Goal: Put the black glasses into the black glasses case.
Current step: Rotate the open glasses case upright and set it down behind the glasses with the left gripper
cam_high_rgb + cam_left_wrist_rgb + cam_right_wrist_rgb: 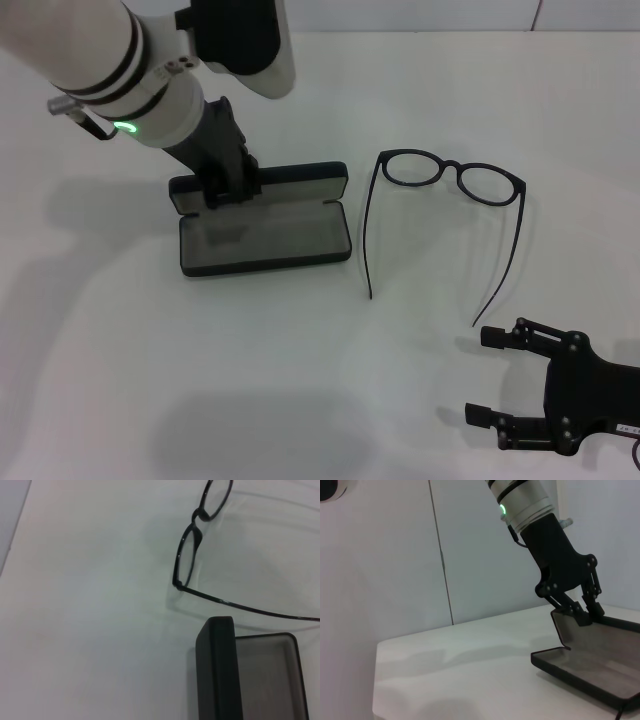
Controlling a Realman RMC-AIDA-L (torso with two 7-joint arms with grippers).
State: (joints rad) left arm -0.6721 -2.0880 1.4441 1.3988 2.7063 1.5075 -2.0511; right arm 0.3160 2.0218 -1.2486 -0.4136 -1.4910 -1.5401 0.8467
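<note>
The black glasses [452, 169] lie unfolded on the white table, rims far from me and temple arms pointing toward me. To their left the black glasses case [265, 240] sits open, grey lining up, lid [300, 176] raised at the back. My left gripper [228, 186] is at the lid's left end, shut on its edge; the right wrist view shows its fingers [592, 611] pinching the lid of the case [600, 666]. The left wrist view shows the case [220, 670] with the glasses [200, 515] beyond it. My right gripper [480, 375] hovers open at the near right, short of the temple tips.
The white table [200, 380] carries only the case and the glasses. A pale wall [385, 555] stands behind the table's far edge.
</note>
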